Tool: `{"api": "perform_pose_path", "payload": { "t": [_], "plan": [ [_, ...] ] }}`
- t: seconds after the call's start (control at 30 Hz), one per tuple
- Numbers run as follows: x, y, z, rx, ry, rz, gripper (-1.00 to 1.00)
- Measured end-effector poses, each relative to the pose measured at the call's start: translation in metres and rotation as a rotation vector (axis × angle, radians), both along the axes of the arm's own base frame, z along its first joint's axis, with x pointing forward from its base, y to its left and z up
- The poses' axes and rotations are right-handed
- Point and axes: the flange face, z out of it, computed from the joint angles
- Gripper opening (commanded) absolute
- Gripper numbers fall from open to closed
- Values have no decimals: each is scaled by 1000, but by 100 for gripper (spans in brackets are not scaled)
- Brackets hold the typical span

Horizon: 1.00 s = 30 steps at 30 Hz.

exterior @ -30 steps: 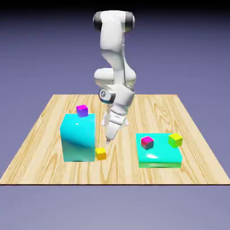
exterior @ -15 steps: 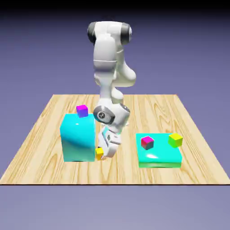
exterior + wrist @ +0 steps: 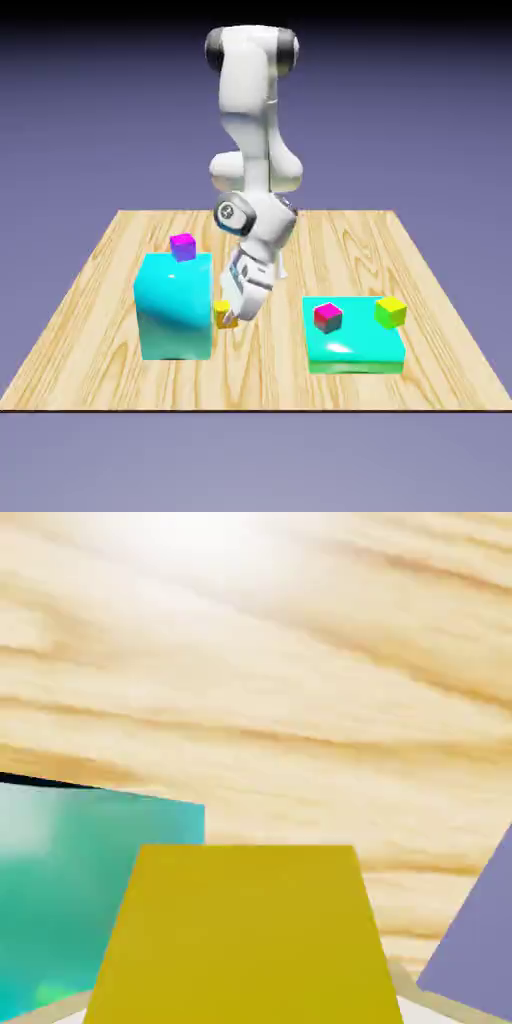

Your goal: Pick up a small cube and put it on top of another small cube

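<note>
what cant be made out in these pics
- end effector's fingertips: hand view, hidden by the yellow cube
- tall cyan block: hand view, cut off by the left edge
- robot's base: exterior view, mostly hidden behind the arm

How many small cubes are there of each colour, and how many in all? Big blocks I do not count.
Yellow: 2, one at the gripper (yellow cube), one on the low block (greenish-yellow cube)
Magenta: 2 (magenta-topped cubes)
Total: 4
</note>
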Motion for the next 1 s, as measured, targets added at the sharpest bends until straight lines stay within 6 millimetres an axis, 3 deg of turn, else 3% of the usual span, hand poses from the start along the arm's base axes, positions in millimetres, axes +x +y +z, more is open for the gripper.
{"api": "perform_pose_path", "payload": {
  "t": [0.07, 0.23, 0.43, 0.6, 0.7, 0.77, 0.9, 0.93, 1.0],
  "plan": [
    [6, -7, 32, -19, -29, -38, -100],
    [-11, -34, 90, -52, -39, -181, -100],
    [-49, -58, 145, -4, -8, -329, -100],
    [-90, -72, 177, 100, 53, -410, -100],
    [-119, -81, 173, 130, 121, -476, -100],
    [-124, -84, 164, 106, 135, -502, -100],
    [-129, -105, 102, 106, 135, -502, -100],
    [-130, -106, 99, 106, 136, -502, 100],
    [-130, -106, 100, 106, 134, -501, 100]
  ]
}}
